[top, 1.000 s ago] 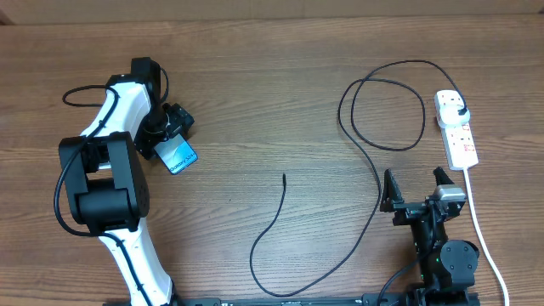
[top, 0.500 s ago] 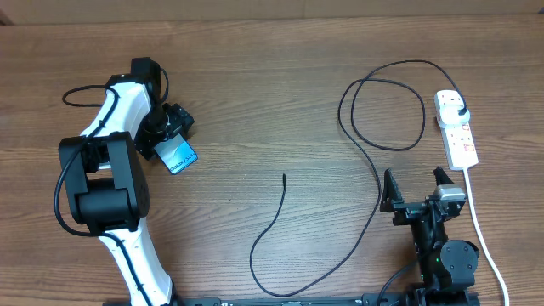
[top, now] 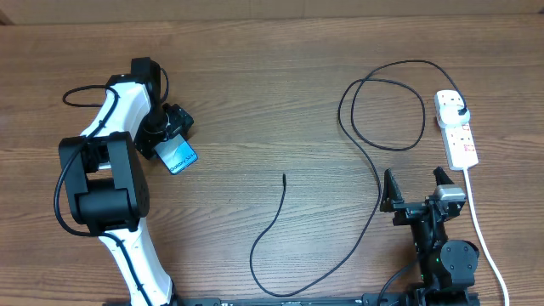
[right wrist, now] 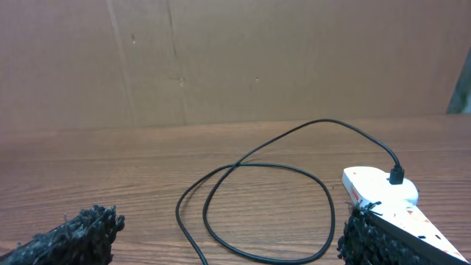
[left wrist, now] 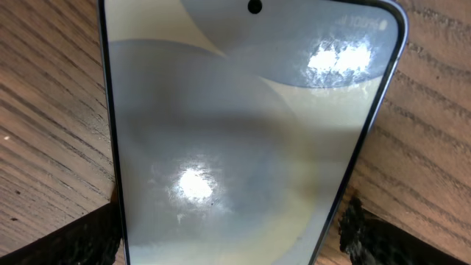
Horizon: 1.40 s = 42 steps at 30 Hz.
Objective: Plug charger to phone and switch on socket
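Bare table lies open from ten to one o'clock, while the black cable loops at two o'clock beside the power strip, trails through the centre toward six, and the left arm fills nine o'clock.

In my left wrist view the phone runs off the top and bottom edges; my left fingers show only as dark blurred corners beside it, and I cannot tell whether they press its sides; from overhead my left gripper covers one end of it. In my right wrist view my right fingers are blurred lumps; one hides the near end of the power strip; the cable leaves by the bottom edge.
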Tool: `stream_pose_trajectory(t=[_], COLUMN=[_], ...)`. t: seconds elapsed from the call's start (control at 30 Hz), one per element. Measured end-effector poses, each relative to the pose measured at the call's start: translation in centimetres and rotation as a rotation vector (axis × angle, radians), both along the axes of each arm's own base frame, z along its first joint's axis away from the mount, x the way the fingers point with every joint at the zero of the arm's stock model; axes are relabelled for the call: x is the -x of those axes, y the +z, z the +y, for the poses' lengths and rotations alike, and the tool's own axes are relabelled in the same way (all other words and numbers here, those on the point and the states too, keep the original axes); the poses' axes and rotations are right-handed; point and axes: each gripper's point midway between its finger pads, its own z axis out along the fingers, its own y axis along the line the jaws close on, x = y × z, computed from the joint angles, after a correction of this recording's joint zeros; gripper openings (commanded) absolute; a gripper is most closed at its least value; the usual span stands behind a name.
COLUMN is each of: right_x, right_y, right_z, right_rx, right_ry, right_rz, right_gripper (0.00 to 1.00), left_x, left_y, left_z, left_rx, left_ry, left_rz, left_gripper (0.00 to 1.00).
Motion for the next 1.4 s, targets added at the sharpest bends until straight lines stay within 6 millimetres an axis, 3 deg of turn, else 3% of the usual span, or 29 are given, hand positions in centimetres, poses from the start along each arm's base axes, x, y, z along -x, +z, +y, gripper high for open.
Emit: stream_pose_trajectory(t=[1.4], right_x=[0.0], right_y=[0.02], right_z=[0.01], right_rx=[0.001], right_ry=[0.0], right_rz=[-0.001], right_gripper=[1.0], left_x=[0.03], left_y=[0.0], left_z=[-0.01], left_rx=[0.0], left_ry=[0.0], left_rz=[0.001], left_gripper=[0.87])
